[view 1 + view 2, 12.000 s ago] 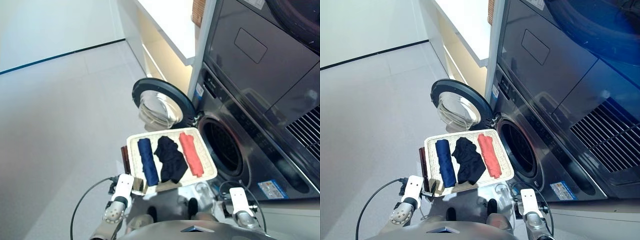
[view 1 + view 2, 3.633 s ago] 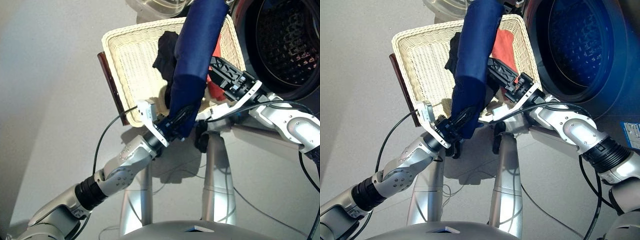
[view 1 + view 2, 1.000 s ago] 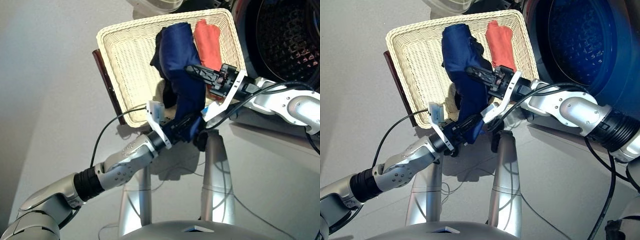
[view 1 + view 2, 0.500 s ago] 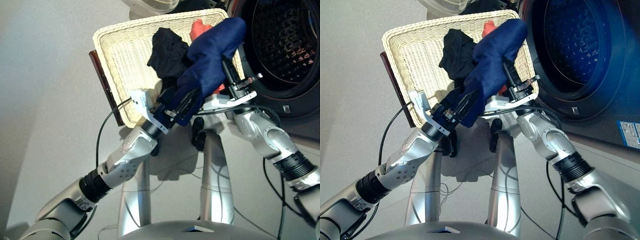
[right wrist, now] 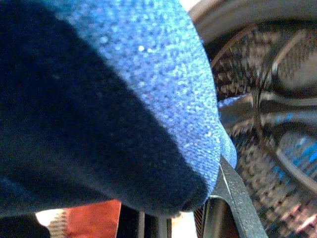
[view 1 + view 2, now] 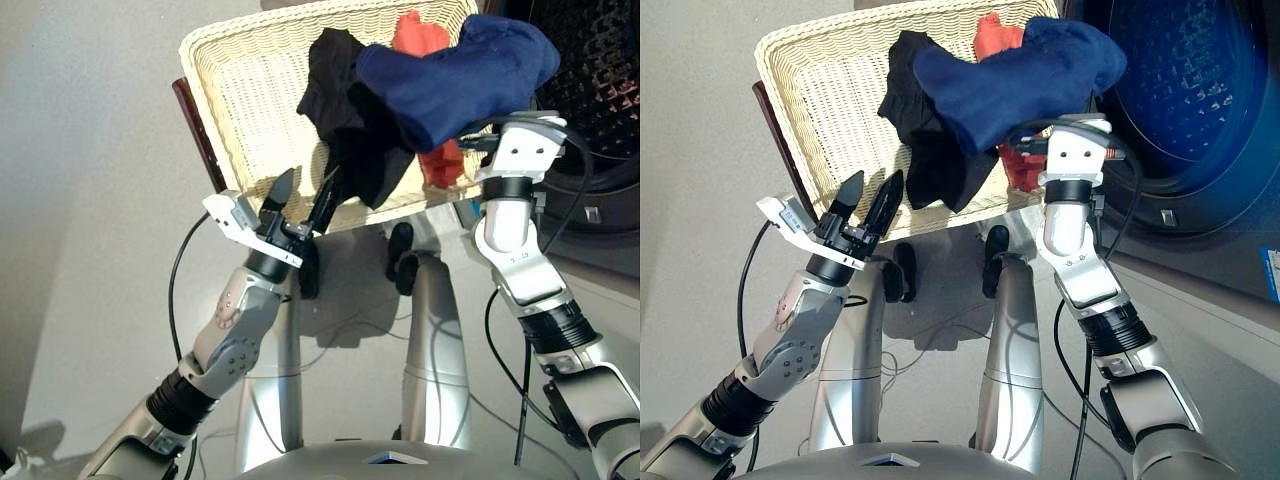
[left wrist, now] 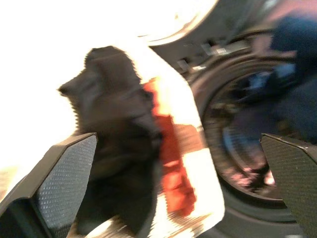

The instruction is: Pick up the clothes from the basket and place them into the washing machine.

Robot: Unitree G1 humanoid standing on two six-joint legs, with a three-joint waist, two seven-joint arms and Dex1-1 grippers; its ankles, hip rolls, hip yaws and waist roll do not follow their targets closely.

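Observation:
The cream wicker basket stands in front of me. In it lie the black garment and the coral red one, which is partly covered. The navy blue garment hangs bunched above the basket's right side, beside the washing machine's open drum. My right gripper holds it from below, mostly buried under the cloth. My left gripper is open and empty at the basket's near edge, pointing at the black garment.
A dark brown board runs along the basket's left side. Black cables trail from both wrists. Grey floor spreads out to the left. The washer's dark front rises close on the right.
My left gripper has let go of the navy garment and now stands open below it. The right arm has swung the garment up and right, toward the drum.

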